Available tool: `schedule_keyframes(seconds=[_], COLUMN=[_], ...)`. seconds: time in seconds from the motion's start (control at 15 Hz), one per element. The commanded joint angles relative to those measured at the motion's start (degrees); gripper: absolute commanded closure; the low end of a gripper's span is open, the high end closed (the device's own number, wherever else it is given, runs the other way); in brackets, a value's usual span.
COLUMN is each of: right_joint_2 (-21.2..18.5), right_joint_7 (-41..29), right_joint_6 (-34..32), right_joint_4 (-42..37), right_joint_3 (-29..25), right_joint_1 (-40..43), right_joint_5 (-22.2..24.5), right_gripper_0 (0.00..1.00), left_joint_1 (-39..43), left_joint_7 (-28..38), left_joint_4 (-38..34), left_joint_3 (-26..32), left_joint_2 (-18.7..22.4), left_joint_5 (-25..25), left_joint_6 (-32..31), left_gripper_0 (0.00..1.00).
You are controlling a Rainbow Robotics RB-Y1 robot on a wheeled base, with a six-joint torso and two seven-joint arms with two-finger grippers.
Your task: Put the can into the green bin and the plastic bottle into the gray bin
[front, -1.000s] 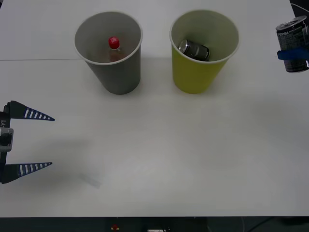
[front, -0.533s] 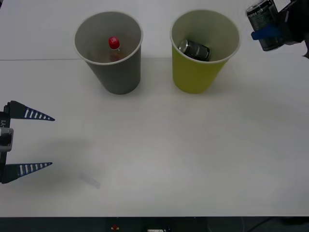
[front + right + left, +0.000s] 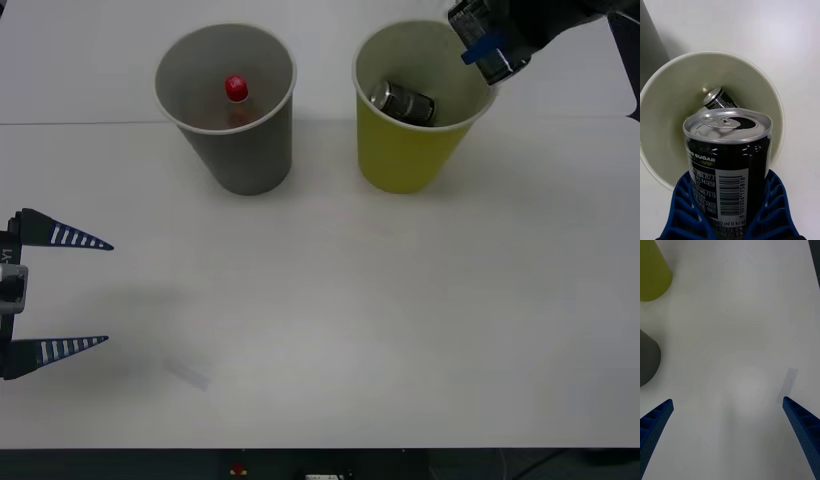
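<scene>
Right gripper [image 3: 732, 221] is clamped on a can [image 3: 728, 157] over the green bin [image 3: 410, 150] (one's already inside). I'd center it over the opening, then let go. Left gripper [image 3: 60, 293] sits open.

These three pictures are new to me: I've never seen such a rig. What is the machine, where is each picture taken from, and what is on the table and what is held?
It is a two-armed robot at a white table. The front view looks down from above the arms; the other two come from cameras on each wrist.

On the table stand two cup-shaped bins. The gray bin holds a small plastic bottle with a red cap. The green bin has a dark can lying inside.

The right gripper, with blue ribbed fingers, is shut on a second can, which is already opened, and holds it over the green bin's rim.

The left gripper is open above bare table at the robot's left, holding nothing.
</scene>
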Motion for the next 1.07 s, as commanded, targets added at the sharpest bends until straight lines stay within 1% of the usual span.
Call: schedule_keyframes(seconds=[0.07, 0.27, 0.47, 0.67, 0.73, 0.87, 0.93, 1.0, 1.07], right_joint_2=[3.20, 6.37, 8.12, 8.30, 8.21, 8.12, 8.04, 7.95, 7.95], right_joint_7=[0.06, 0.06, -0.02, 0.15, 0.77, 1.65, 1.65, 1.65, 1.65], right_joint_6=[0.02, 1.25, 2.66, 3.19, 3.28, 3.45, 3.45, 3.45, 3.45], right_joint_4=[5.61, 9.21, 12.55, 13.34, 13.34, 13.34, 13.34, 13.34, 13.34], right_joint_3=[2.19, 3.68, 5.00, 5.17, 5.17, 5.09, 5.00, 5.00, 4.91], right_joint_1=[-3.49, -5.60, -7.09, -7.27, -7.27, -7.27, -7.27, -7.27, -7.27], right_joint_5=[1.48, 4.56, 6.23, 6.14, 6.14, 6.05, 5.79, 5.79, 5.79], right_gripper_0=[1.00, 1.00, 1.00, 1.00, 0.95, 0.29, 0.09, 0.00, 0.00], left_joint_1=[0.00, 0.00, 0.00, 0.00, 0.00, 0.00, 0.00, 0.00, 0.00], left_joint_7=[0.00, 0.00, 0.00, 0.00, 0.00, 0.00, 0.00, 0.00, 0.00], left_joint_4=[0.00, 0.00, 0.00, 0.00, 0.00, 0.00, 0.00, 0.00, 0.00], left_joint_3=[0.00, 0.00, 0.00, 0.00, 0.00, 0.00, 0.00, 0.00, 0.00], left_joint_2=[0.00, 0.00, 0.00, 0.00, 0.00, 0.00, 0.00, 0.00, 0.00], left_joint_5=[0.00, 0.00, 0.00, 0.00, 0.00, 0.00, 0.00, 0.00, 0.00], left_joint_6=[0.00, 0.00, 0.00, 0.00, 0.00, 0.00, 0.00, 0.00, 0.00], left_gripper_0=[0.00, 0.00, 0.00, 0.00, 0.00, 0.00, 0.00, 0.00, 0.00])
